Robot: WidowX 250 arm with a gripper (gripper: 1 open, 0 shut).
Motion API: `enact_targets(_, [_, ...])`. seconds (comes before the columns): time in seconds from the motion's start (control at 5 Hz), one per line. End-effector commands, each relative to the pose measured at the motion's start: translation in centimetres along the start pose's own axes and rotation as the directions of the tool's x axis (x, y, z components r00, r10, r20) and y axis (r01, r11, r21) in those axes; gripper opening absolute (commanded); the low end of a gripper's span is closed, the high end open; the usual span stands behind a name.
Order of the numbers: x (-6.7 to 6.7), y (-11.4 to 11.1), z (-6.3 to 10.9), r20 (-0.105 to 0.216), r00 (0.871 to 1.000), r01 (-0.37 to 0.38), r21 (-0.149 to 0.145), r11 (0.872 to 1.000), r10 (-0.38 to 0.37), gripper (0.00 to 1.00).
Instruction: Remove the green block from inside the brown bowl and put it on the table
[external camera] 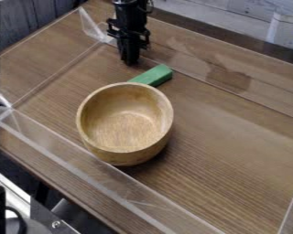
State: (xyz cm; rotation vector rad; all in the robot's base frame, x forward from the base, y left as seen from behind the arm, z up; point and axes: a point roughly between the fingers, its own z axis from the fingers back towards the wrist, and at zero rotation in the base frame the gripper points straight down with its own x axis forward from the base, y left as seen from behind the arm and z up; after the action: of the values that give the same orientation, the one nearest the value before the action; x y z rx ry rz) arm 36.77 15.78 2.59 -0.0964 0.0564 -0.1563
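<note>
**Wood-grain table with bowl, block and lowered gripper**

Dark wood-grain planks form the table (222, 137), which is edged by low clear plastic walls (63, 155). From my remote station I see the brown bowl (124, 122), a round light-brown wooden vessel with a thick rim, standing upright left of centre; its interior shows only bare grain. I find the green block (153, 76) lying flat on the table just behind the bowl's far rim, outside the bowl, very close to it or touching it. I read the black gripper (132, 59) as pointing straight down near the block's far end, its fingers drawn together with nothing between them. Whether the tips touch the table, I cannot tell.
</note>
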Motion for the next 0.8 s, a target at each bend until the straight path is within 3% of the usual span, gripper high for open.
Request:
enact_targets(0.0, [0.24,-0.04,2.21,0.041,0.999,-0.005,0.025,1.000,0.004,1.00])
enact_targets(0.4, [0.14,-0.68,2.81,0.062,0.998,-0.027,0.024,0.999,0.026,1.00])
enact_targets(0.6, [-0.09,-1.00,2.10,0.099,0.994,-0.043,0.065,0.997,0.036,1.00])
